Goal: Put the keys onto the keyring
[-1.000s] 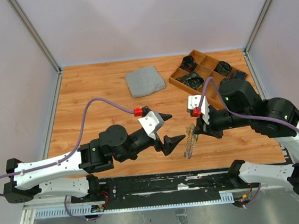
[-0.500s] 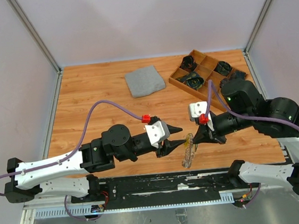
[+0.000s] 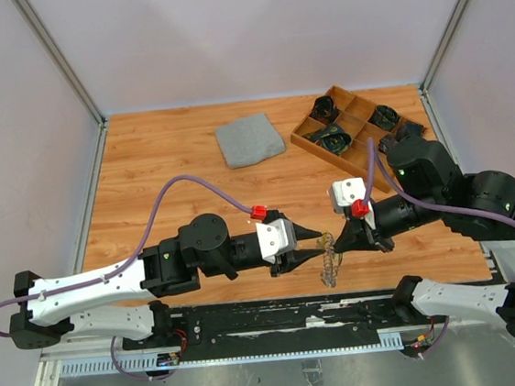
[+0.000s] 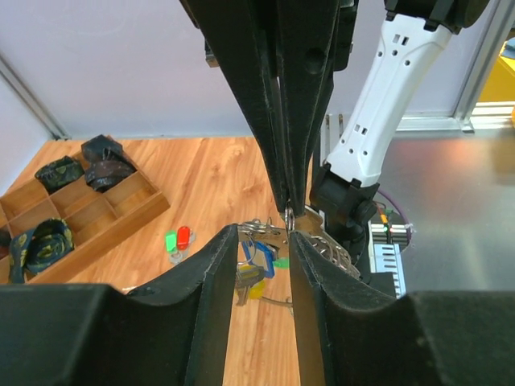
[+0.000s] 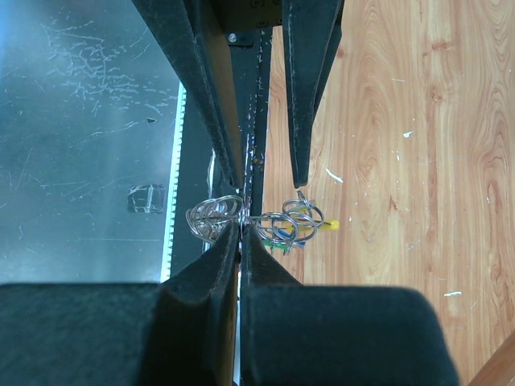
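The keyring is a bunch of silvery loops pinched in my shut right gripper, and it hangs high above the wood. Keys with blue and yellow heads dangle from it, the yellow one also showing in the right wrist view. A green key and a red key lie loose on the table. My left gripper faces the right one with its jaws partly apart. Its fingers straddle the hanging rings, and nothing is clamped between them.
A wooden compartment tray with dark items stands at the back right, its wall also in the left wrist view. A folded grey cloth lies at the back middle. The table's near edge and metal rail run just below the grippers.
My left gripper has moved right up to the keyring and its jaws have narrowed from wide open. The right gripper, still shut on the keyring, has shifted slightly toward the near edge.
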`<state>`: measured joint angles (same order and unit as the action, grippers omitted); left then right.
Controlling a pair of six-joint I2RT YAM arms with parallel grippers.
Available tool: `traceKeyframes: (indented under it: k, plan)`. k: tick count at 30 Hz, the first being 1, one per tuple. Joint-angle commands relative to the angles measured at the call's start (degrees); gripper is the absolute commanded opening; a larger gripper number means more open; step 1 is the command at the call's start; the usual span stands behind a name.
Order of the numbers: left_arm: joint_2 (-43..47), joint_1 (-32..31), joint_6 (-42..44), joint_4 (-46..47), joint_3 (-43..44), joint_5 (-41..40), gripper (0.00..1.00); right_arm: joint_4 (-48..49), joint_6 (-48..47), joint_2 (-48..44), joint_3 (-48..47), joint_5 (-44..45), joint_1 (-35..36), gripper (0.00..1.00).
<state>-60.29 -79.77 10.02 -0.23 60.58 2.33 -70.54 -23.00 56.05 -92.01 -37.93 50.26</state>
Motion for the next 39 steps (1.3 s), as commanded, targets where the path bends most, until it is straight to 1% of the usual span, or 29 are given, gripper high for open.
traceKeyframes:
  k: [1, 13, 15, 20, 29, 35, 37, 39]
  plan:
    - [-0.4, 0.1, 0.2, 0.5, 2.4, 1.7, 0.38, 1.8, -0.8, -0.4, -0.8, -1.3, 1.0, 0.01]
    - [-2.2, 0.1, -0.4, -0.2, 3.6, 3.6, 0.4, 3.3, -0.3, -1.1, 0.0, -1.6, 1.0, 0.01]
    - [-2.3, 0.1, -0.4, -0.3, 3.6, 3.6, 0.34, 3.7, -0.1, -1.3, 0.0, -1.7, 1.0, 0.01]
    - [-2.6, 0.1, -0.5, -0.7, 3.8, 3.5, 0.25, 3.9, 0.0, -1.2, 0.0, -2.0, 1.0, 0.01]
    - [-3.1, 0.1, -0.6, -0.7, 4.2, 3.0, 0.23, 4.6, 0.2, -1.1, 0.5, -2.9, 1.0, 0.01]
    - [-3.4, 0.1, -0.6, -0.9, 4.6, 2.3, 0.18, 5.2, 0.4, -1.0, 1.1, -3.5, 1.0, 0.01]
    - [-3.7, 0.1, -0.6, -1.1, 4.8, 2.1, 0.14, 5.2, 0.3, -1.0, 1.0, -3.5, 1.0, 0.01]
    - [-4.0, 0.1, -0.6, -1.4, 5.1, 1.8, 0.06, 5.3, 0.3, -0.9, 1.2, -3.5, 1.0, 0.01]
